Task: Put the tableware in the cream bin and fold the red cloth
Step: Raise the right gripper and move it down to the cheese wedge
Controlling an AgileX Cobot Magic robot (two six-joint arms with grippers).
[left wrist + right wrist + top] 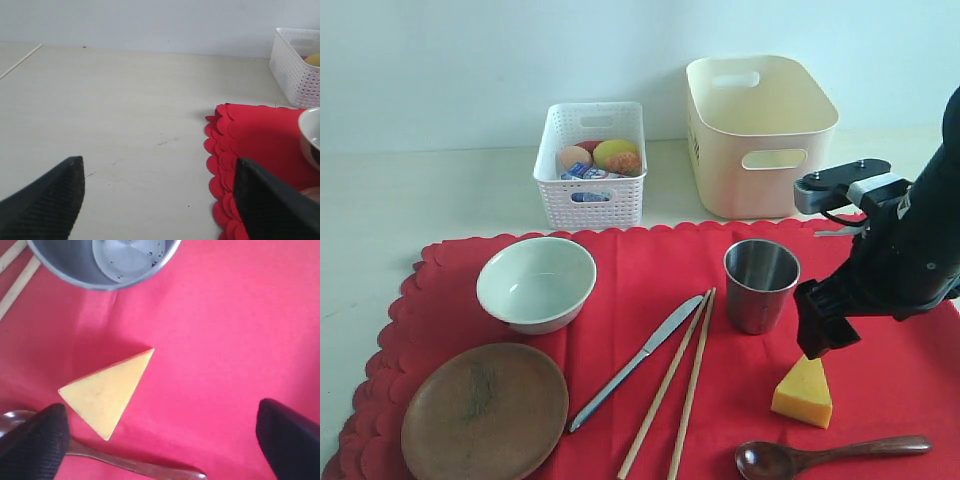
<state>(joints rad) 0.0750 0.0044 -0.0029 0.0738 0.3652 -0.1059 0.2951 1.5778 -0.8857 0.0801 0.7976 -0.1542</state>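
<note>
The red cloth [880,380] lies flat and carries the pale bowl [535,283], brown wooden plate [485,410], steel cup [761,284], knife [638,360], chopsticks [680,400] and dark spoon [830,455]. The cream bin [760,135] stands behind the cloth and looks empty. My right gripper [820,345] hangs open just above the cheese wedge [804,392], right of the cup. In the right wrist view the right gripper [160,440] is open over the cloth, with the cheese wedge [107,390] and spoon [130,462] near one finger. My left gripper [159,200] is open over bare table beside the cloth's edge [250,130].
A white perforated basket [592,165] holding an egg, a lemon and a small carton stands left of the cream bin. The pale table [125,100] stretches beyond the cloth's left edge. The bowl's rim [312,135] shows in the left wrist view.
</note>
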